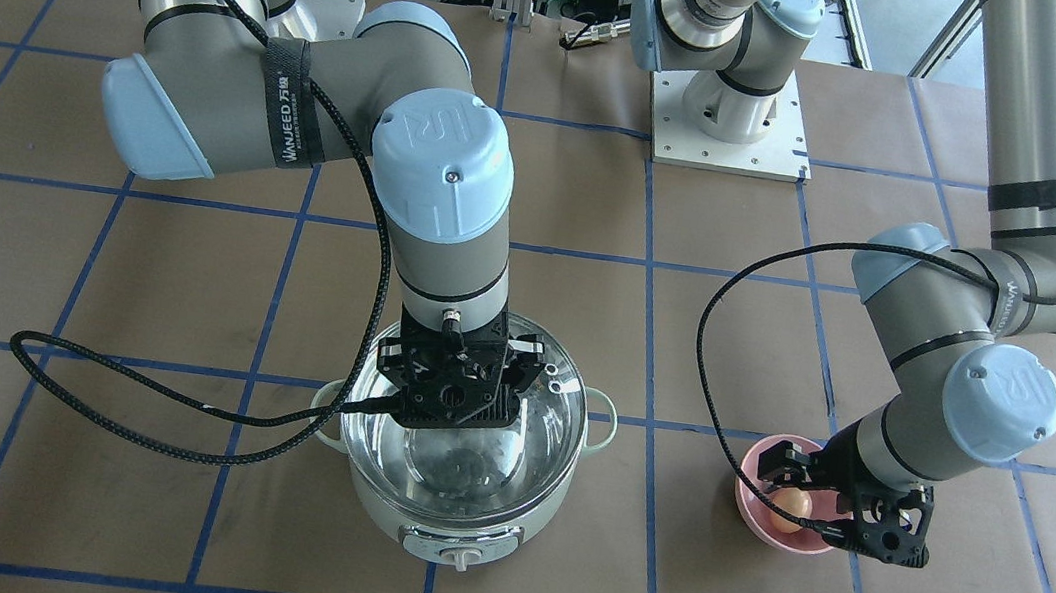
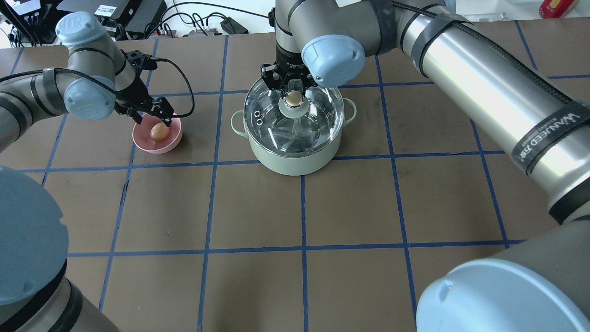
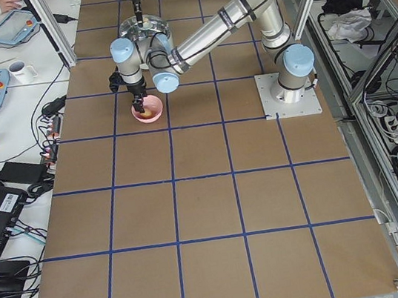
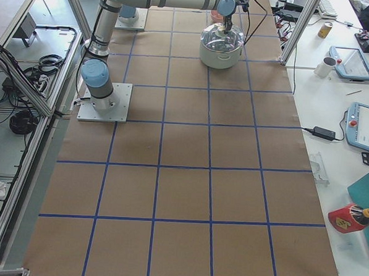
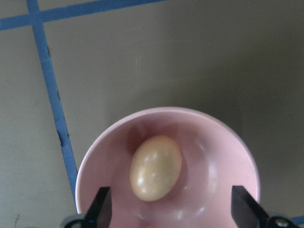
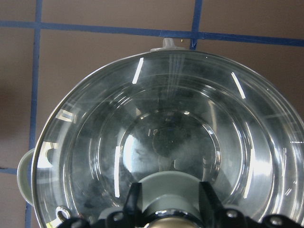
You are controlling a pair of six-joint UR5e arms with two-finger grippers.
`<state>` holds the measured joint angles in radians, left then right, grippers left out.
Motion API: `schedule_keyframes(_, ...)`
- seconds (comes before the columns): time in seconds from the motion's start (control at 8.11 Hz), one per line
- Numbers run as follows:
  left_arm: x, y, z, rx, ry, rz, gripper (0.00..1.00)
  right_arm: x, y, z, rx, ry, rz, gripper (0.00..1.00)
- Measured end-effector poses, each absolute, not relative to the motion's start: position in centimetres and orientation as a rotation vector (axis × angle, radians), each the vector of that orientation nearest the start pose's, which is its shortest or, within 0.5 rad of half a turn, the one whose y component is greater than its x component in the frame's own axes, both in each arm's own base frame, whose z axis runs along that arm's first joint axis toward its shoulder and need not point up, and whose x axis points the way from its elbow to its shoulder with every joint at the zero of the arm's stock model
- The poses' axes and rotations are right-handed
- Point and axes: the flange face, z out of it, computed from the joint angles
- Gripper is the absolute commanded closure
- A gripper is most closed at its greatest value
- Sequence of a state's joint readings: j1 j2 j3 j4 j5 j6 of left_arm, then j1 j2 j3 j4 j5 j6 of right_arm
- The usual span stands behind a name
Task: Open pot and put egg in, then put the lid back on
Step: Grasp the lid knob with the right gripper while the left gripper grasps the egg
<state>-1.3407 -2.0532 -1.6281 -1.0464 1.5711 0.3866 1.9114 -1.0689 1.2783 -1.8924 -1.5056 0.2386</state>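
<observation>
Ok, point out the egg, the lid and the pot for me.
egg (image 5: 156, 167): left wrist view, middle of its shell.
lid (image 2: 293, 98): overhead view, tan top of its knob.
pot (image 1: 457, 558): front-facing view, its front control dial.

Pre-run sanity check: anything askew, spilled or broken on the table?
Nothing stands out. The lid sits squarely on the pot, and the egg lies whole in the bowl, with no spill. The left hand is open over the egg, and the right hand straddles the knob.
</observation>
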Motion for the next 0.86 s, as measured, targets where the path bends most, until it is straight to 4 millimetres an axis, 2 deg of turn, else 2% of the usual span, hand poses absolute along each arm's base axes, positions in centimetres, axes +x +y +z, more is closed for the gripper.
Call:
schedule_keyframes(0.37,1.4,-64.2,21.5,0.247,3.141,0.054,0.11,35.6,-59.9,38.5,-0.204,3.050,-0.082,1.00)
schedule_keyframes(0.74,1.4,-64.4,20.5,0.249,3.137,0.047,0.11,35.8,-60.2,37.5,-0.211,3.035,-0.040,1.00)
schedule_keyframes(0.86,1.5,-64.5,20.3,0.247,3.136,0.041,0.15,35.8,-60.3,37.2,-0.213,3.033,-0.038,1.00)
